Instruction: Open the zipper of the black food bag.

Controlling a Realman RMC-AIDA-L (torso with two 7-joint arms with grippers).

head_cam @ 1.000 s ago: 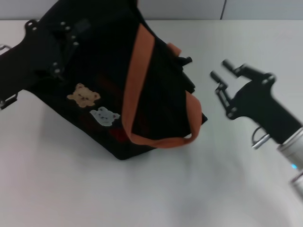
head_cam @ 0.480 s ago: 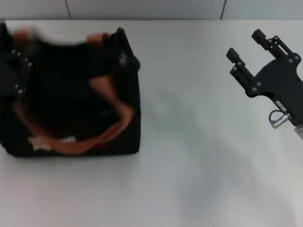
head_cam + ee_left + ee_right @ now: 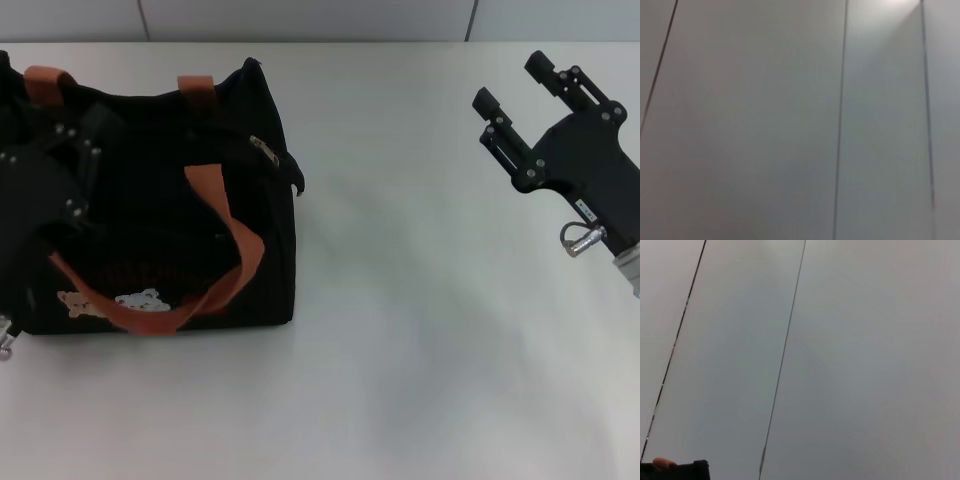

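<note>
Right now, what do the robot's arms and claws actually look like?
The right claw is matte black: a flat angular plate dotted with small silver screws, ending in two straight blocky fingers. A silver ring hangs near its wrist, which turns pale grey. The left claw is the same black screwed plate, set against the black food bag.

A plain white table (image 3: pixel 400 350) fills most of the head view. Along its far edge runs a pale grey panelled wall (image 3: pixel 300 18) with thin dark vertical seams. Both wrist views show mostly more of that wall (image 3: pixel 765 125), pale panels split by thin dark seams (image 3: pixel 785 355).
</note>
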